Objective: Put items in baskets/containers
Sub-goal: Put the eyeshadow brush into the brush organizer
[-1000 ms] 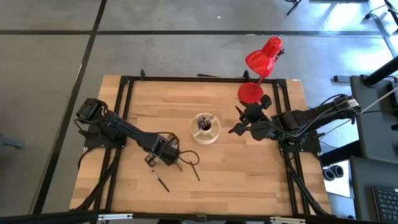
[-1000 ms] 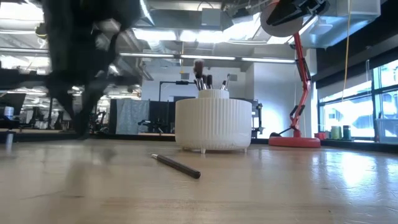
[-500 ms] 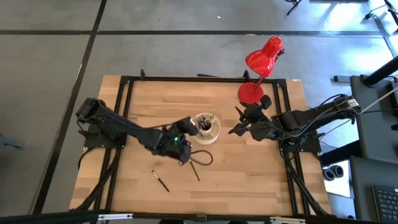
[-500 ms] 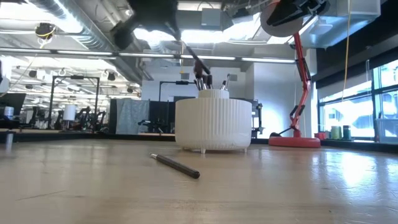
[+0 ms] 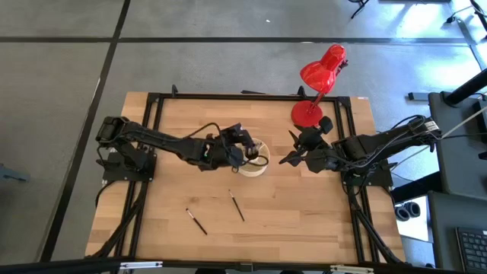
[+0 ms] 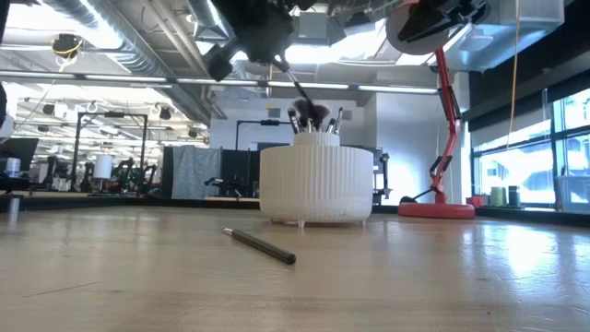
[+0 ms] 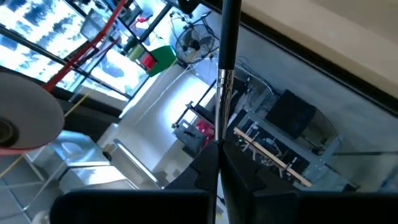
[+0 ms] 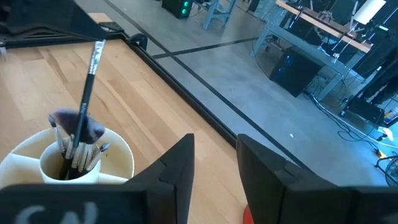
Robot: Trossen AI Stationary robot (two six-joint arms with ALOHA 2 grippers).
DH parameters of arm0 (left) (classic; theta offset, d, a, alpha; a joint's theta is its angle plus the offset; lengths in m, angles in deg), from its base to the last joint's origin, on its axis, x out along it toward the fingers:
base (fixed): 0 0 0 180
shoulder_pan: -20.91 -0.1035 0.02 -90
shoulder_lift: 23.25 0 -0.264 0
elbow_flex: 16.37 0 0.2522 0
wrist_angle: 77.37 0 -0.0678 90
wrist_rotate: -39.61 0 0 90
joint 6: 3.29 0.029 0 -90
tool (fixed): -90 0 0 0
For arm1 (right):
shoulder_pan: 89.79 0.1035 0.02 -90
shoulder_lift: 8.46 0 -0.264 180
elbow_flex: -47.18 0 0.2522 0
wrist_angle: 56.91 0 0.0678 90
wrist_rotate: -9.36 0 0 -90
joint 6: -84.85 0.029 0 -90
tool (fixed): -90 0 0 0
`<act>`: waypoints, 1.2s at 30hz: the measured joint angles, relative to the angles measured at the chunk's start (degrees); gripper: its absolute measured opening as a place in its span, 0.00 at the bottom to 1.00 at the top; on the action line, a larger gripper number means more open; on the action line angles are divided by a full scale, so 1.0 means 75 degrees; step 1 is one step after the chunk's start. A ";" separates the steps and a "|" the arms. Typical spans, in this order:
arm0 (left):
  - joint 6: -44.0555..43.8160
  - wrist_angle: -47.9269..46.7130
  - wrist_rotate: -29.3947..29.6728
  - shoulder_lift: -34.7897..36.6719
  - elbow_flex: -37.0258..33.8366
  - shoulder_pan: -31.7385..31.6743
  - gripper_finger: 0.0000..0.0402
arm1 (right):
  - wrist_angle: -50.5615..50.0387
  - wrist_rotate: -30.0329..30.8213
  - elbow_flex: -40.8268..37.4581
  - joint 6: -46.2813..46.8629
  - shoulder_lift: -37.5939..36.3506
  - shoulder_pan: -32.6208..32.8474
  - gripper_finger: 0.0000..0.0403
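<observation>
Brush time: the left gripper [image 5: 242,144] is hanging right over the cream organizer cup [image 5: 254,162] in the middle of the table, fingers pinched on a dark-handled makeup brush [image 8: 83,115]. The right wrist view is showing it best, with the brush slanting down and its lower end sitting in the central cup [image 8: 73,163] among the other brushes' bristles [image 8: 93,151]. In the left wrist view the handle [image 7: 227,43] is running straight out from between the two dark fingers [image 7: 186,180].

Two more brushes are lying flat on the wooden table [image 5: 304,205], nearer the front edge than the cup and well apart from it: a thin one [image 5: 237,205] and a shorter one [image 5: 196,221] off to its left. The low view is catching one of them [image 6: 262,246] lying in front of the ribbed cup [image 6: 316,184].

The right gripper [image 5: 292,154] is waiting off to the right of the cup, near the red desk lamp [image 5: 318,84], fingers spread and holding nothing.
</observation>
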 joint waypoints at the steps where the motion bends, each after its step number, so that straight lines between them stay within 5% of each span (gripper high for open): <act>1: 0.0210 0.0179 -0.0097 0.0000 0.0000 -0.0054 0.01 | -0.0002 -0.0001 0.0000 0.0000 0.0000 0.0002 0.30; 14: 0.1994 0.0455 -0.1073 -0.0058 0.0000 -0.0018 0.01 | -0.0352 0.0001 0.0000 0.0205 0.0000 0.0000 0.30; 29: 0.1595 0.0451 -0.0899 -0.0670 0.0000 0.0071 0.02 | -0.0382 -0.0014 0.0000 0.0356 0.0003 0.0002 0.30; 36: 0.0766 0.0574 -0.0953 -0.0611 0.0000 0.0099 0.10 | -0.0408 -0.0148 0.0000 0.0358 0.0003 0.0002 0.30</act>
